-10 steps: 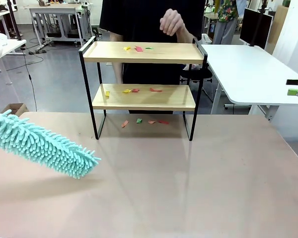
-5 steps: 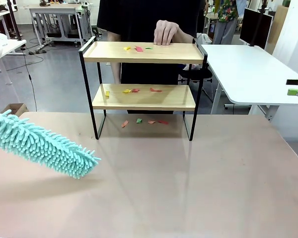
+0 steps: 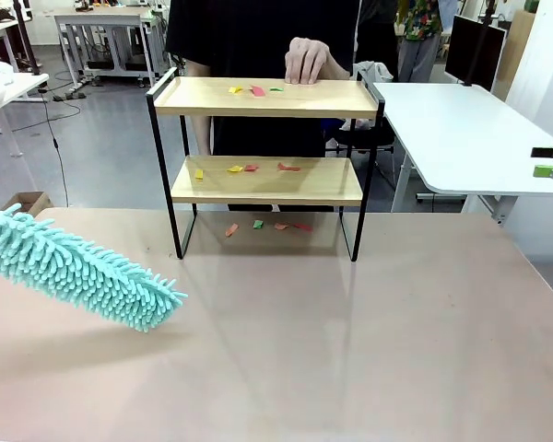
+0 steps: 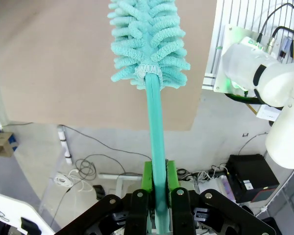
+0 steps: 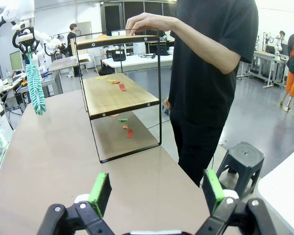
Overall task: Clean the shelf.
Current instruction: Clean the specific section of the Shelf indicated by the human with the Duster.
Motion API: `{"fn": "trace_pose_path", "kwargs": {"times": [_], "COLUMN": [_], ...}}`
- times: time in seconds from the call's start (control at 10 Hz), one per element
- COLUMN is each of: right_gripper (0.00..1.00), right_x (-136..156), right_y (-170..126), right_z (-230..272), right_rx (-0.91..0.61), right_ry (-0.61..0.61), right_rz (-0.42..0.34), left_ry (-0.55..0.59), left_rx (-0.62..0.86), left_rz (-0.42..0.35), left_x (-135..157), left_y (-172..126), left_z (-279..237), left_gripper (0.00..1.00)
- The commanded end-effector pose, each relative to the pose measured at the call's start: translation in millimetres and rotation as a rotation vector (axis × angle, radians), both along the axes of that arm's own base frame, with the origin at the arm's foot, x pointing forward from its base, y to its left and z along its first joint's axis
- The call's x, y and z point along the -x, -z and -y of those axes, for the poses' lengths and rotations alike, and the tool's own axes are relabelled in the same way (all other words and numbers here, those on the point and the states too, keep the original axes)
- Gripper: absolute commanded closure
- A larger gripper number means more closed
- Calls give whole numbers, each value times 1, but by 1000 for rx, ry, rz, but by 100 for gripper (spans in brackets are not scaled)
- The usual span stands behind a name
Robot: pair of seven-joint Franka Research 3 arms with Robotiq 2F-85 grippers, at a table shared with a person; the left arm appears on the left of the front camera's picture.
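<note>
At the far side of the table (image 3: 396, 350) stands the shelf (image 3: 332, 98), a person's hand (image 3: 306, 61) on its top board. Coloured scraps (image 3: 256, 90) litter both boards and the table beneath, so cleaning seems not yet begun. The left gripper (image 4: 159, 178) clamps the teal duster (image 3: 83, 269), well apart from the shelf; the right gripper (image 5: 156, 191) has its jaws apart.

We see a beige tabletop (image 3: 369, 350) before us and a white table (image 3: 461, 129) off to the right, with a black monitor (image 3: 473, 48) behind it. On the grey floor we spot a cardboard box (image 3: 25, 202) at the left and a black stool (image 5: 244, 157).
</note>
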State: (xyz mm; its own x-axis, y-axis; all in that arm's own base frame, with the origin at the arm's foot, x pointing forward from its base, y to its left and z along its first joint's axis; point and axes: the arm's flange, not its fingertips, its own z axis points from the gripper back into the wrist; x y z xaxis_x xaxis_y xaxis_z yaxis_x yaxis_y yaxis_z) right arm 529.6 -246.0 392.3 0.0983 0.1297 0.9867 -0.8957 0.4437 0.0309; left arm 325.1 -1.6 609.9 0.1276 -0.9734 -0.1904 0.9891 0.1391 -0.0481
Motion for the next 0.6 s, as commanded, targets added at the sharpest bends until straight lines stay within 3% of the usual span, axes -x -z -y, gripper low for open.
{"fn": "trace_pose_path", "kwargs": {"times": [0.0,0.4,0.5], "right_gripper": [0,0,0], "right_x": [0,0,0], "right_y": [-3,-3,-3], "right_z": [-1,-1,-1], "right_rx": [4,4,4], "right_ry": [-2,-2,-2], "right_rz": [4,4,4], "left_ry": [-9,0,-35], "left_rx": [0,0,91], "left_rz": [9,0,7], "left_x": [2,0,1], "left_y": [-2,0,-15], "left_z": [0,0,16], "left_gripper": [87,87,87]}}
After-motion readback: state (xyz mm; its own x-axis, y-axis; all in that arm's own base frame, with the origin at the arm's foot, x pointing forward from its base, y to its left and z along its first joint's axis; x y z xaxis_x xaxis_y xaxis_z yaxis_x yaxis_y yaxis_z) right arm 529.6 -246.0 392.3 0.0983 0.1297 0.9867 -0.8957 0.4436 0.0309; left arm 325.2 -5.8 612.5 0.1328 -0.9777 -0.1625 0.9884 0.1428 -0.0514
